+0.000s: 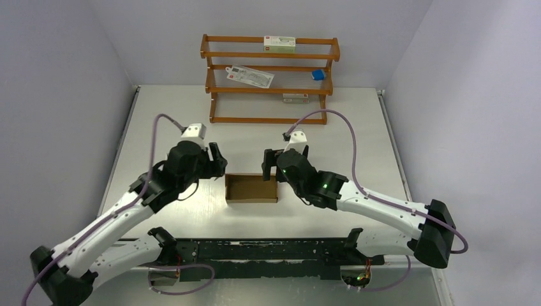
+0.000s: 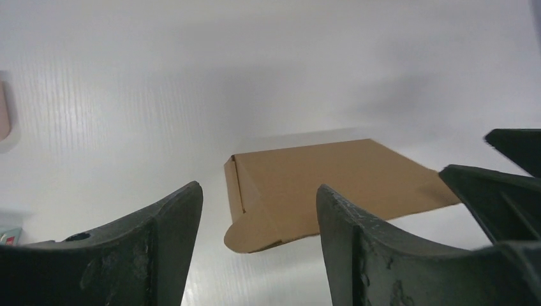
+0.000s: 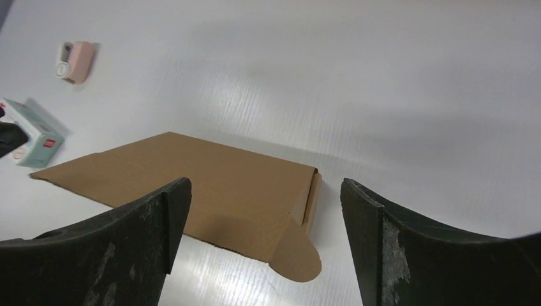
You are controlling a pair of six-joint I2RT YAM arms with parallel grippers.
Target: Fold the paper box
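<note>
Brown paper box, left end effector, right end effector flanking

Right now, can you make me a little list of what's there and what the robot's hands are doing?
box: brown paper box lying on the table, between the two arms
left gripper: open, holding nothing, near one end of the box
right gripper: open, holding nothing, near the other end
box held: no
back of table: wooden rack with a white carton on its top shelf and a small blue thing on the middle shelf
</note>
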